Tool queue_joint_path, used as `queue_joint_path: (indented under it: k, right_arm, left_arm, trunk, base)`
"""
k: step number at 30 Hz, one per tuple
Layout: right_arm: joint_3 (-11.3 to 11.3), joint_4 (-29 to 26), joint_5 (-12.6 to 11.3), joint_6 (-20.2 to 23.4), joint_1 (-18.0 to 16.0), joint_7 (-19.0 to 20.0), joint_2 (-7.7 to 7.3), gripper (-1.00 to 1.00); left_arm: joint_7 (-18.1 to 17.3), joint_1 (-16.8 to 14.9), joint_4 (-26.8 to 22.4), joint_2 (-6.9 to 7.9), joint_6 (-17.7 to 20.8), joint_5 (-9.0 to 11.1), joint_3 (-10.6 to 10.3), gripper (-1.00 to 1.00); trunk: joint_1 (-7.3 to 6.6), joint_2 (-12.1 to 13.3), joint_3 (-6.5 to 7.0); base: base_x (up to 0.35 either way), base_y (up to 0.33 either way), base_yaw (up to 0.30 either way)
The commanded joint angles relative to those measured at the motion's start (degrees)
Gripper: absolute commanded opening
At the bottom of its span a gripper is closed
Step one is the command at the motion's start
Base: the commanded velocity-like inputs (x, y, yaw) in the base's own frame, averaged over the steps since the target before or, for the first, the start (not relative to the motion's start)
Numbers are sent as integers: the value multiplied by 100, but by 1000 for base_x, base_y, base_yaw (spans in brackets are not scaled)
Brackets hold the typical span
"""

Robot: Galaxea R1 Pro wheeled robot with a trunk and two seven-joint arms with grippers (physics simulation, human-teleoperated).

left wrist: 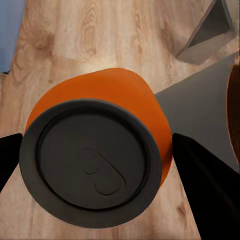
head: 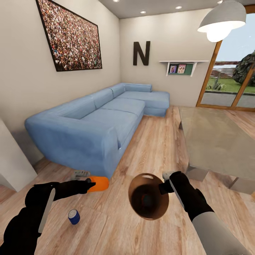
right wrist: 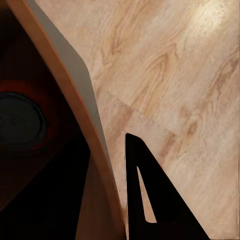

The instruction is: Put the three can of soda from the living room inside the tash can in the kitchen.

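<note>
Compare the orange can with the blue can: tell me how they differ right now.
Colour: the orange can is bright orange with a dark grey top; the blue can is dark blue with a silver top. State: the orange can is held off the floor in the left end effector; the blue can rests on the wooden floor, ungripped. Pose: the orange can lies sideways; the blue one stands roughly upright. Both are small drink cans.

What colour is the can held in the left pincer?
Bright orange body with a dark grey top; the can shows best in the left wrist view.
</note>
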Motion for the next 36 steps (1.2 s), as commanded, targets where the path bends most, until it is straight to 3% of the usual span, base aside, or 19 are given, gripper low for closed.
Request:
queue_joint_path:
  k: [1,4,7,23,30,36]
  right_arm:
    - [2,1,-113,7,-4,24,2,-100]
    - [17,76,-112,7,-5,24,12,-100]
    - [31,100,-112,7,-5,24,19,-100]
    - [62,180,-103,7,-5,16,55,-100]
    - [324,214,-106,7,-5,16,139,-100]
    - [374,213,-104,7,-8,16,236,-100]
  left_arm:
    - [-16,-3,-11,0,0,-25,-25,-100]
    - [-295,-9,-66,-4,0,-19,-173,-100]
    - [-899,-13,-101,-3,0,-18,-250,-100]
    - [-2705,-145,-114,50,0,-19,-279,-100]
    - [-2989,-155,-103,7,0,-39,-285,-100]
    - [-3009,-214,-76,-33,0,-81,-381,-100]
  trunk:
    - [-1,-1,1]
    - [-1,-1,1]
    - [-1,-1,1]
    - [-1,-1,1]
    - [-1,-1,1]
    - [-1,-1,1]
  base:
    - [0,0,0]
    - [0,0,0]
    - [0,0,0]
    - [0,0,0]
    - [0,0,0]
    - [0,0,0]
